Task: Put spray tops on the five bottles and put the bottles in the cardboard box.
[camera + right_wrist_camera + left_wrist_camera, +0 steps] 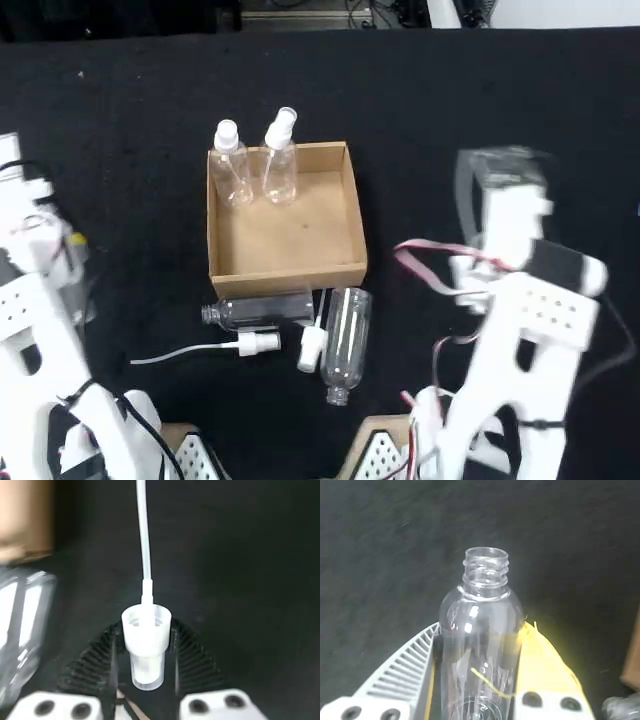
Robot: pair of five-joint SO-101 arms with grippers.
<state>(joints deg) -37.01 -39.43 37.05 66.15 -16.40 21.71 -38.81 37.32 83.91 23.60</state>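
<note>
High view, black table [480, 90], cardboard box [285, 277], cables [360, 12] beyond

bottle [480, 630] base cut off at pic edge, spray top [146, 635] tube end cut off too

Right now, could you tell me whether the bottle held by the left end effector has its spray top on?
Off: the bottle in the left end effector shows a bare, open threaded neck.

Two capped bottles [232, 172] [280, 165] block box [285, 277] far-left corner, rest of its floor free, loose bottles [262, 310] [347, 345] and tops [250, 345] [312, 347] litter table [480, 100] along its near wall
</note>
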